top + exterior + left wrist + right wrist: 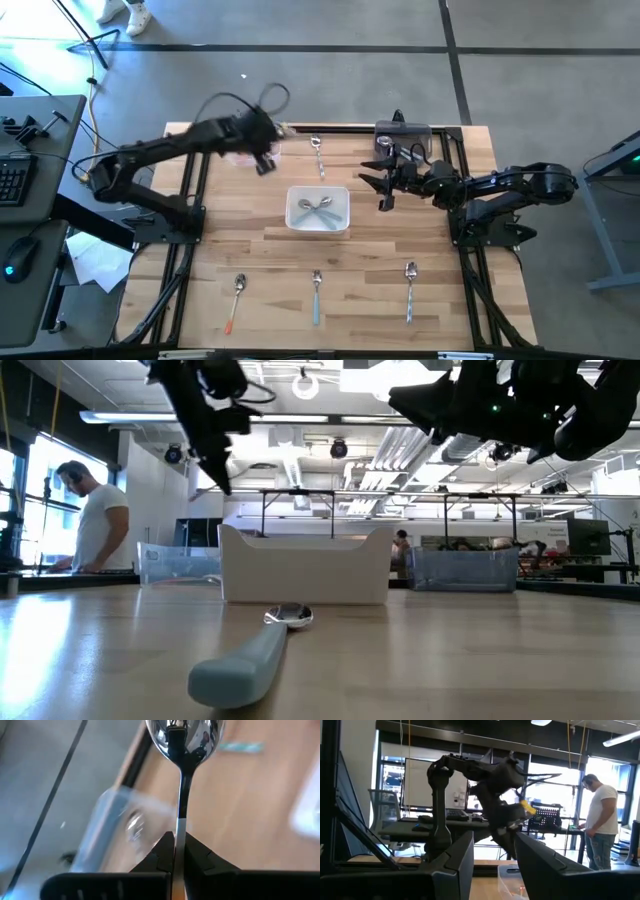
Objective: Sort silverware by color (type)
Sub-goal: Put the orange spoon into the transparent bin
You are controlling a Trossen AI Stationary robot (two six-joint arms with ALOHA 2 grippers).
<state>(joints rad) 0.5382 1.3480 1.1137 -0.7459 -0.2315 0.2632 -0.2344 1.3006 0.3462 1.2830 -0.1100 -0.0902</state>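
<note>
Shiny spoon [181,750] pinched in left tool [175,851], hidden overhead

A bin [318,212] sits mid-counter [250,250] with two spoons [318,204] in it. Three spoons lie in a row along the near edge: [237,290], [316,290], [410,285]. Another spoon [318,155] lies behind the bin, between a far-left bin [240,157] and a far-right bin [402,137].

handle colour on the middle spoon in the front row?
Light blue. The middle spoon shows it best in the low view, lying right in front of the camera.
</note>
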